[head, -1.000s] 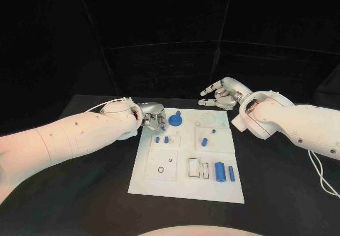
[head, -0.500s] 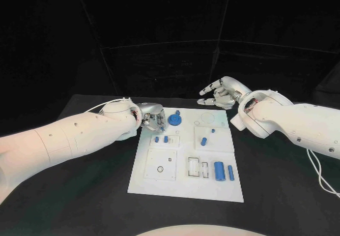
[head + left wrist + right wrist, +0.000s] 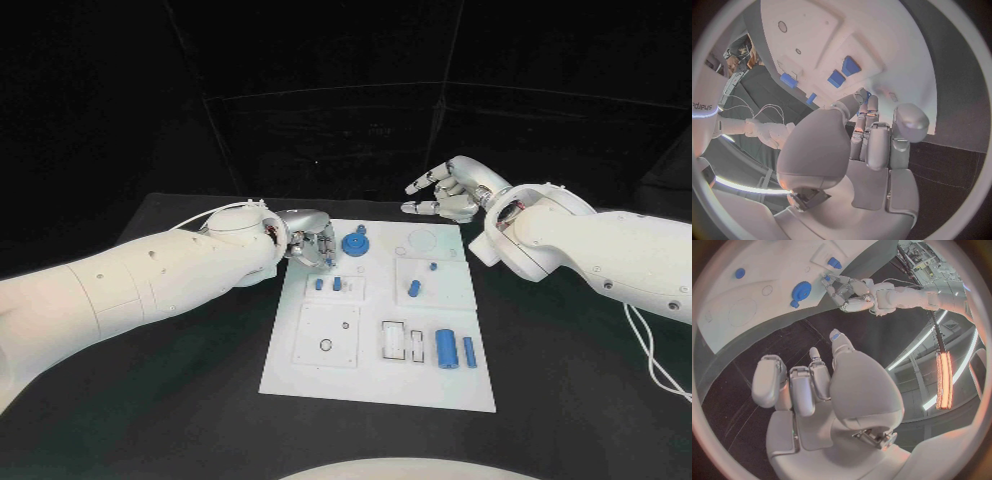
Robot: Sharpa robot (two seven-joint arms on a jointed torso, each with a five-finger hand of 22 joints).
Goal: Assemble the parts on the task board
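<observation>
left robot hand [image 3: 313,245] fingers curled at the white board's [image 3: 379,385] upper left edge, grasp unclear; right robot hand [image 3: 450,192] spread, holding nothing, above the black counter [image 3: 173,400].

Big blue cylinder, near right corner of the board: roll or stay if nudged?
The blue cylinder lies on its side on the flat white board, so a sideways nudge probably rolls it. It looks like stiff plastic, likely light. Pushed along its length, it should slide.

The white arm [image 3: 706,107] carries dark lettering, cut off, unreadable.
</observation>
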